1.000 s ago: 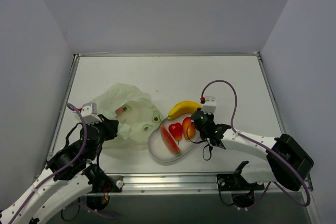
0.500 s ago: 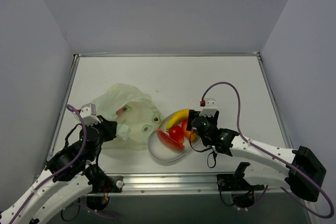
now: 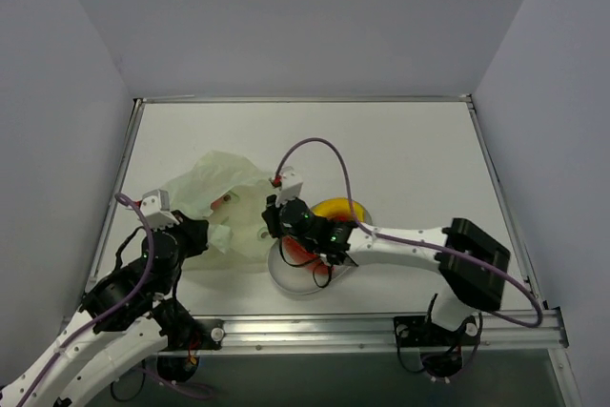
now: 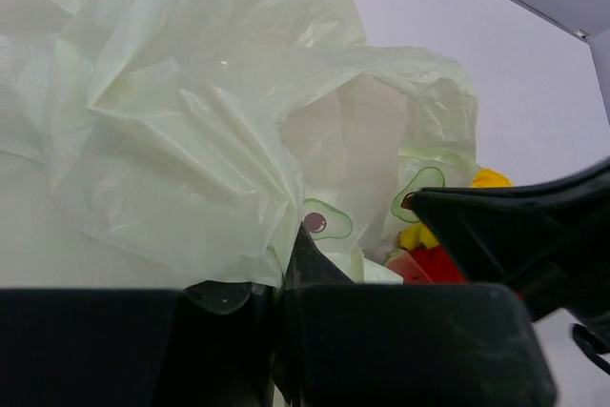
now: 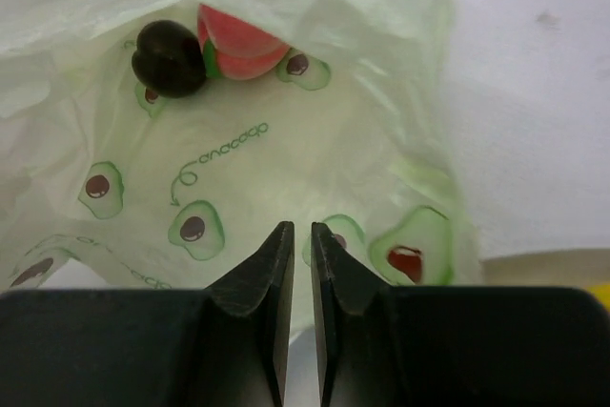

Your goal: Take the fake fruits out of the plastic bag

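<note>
Your right claw [image 5: 301, 235], arm stretched leftward, is pinched closed and empty, facing the mouth of the crinkly pale-green plastic bag [image 5: 238, 173]. A glossy dark purple fruit [image 5: 170, 57] and a pink ball [image 5: 243, 45] lie inside, ahead-left. Your left claw [image 3: 213, 238] clenches the bag's edge.

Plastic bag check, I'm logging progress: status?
Left gripper pinching plastic bag edge. Right gripper shut, empty, at bag mouth. Purple fruit and pink fruit inside. Nothing in the way.

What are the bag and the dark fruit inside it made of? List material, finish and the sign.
The bag looks like thin plastic film: translucent pale green, crinkled into soft folds, printed with small avocados. The dark fruit is probably moulded plastic: smooth, rounded, near-black skin with a slight shine.
</note>
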`<state>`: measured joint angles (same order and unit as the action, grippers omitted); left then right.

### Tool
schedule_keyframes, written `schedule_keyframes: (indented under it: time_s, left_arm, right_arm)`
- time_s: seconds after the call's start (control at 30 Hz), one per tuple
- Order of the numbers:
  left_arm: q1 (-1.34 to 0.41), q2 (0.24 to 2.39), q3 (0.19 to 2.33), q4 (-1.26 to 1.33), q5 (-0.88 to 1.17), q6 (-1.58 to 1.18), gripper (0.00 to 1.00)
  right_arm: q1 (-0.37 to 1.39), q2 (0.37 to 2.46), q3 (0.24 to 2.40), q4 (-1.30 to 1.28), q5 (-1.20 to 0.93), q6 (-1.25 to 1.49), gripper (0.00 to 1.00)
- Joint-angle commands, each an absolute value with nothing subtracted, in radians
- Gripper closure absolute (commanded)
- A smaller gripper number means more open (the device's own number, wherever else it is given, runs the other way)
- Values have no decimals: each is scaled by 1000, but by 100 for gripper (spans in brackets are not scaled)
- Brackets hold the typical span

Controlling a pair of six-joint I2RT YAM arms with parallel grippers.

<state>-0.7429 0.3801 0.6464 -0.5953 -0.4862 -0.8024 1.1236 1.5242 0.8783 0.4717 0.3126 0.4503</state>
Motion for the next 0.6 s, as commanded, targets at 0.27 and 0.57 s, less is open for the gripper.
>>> schedule_keyframes:
  time_s: [0.27, 0.57]
  left_arm:
    - [-730, 596, 923, -583, -499, -687, 48]
    - [-623, 877, 1293, -647, -395, -646, 39]
  right_arm:
    - [1095, 1882, 1180, 627, 239, 405, 78]
    - [1091, 1943, 1186, 696, 203, 410, 73]
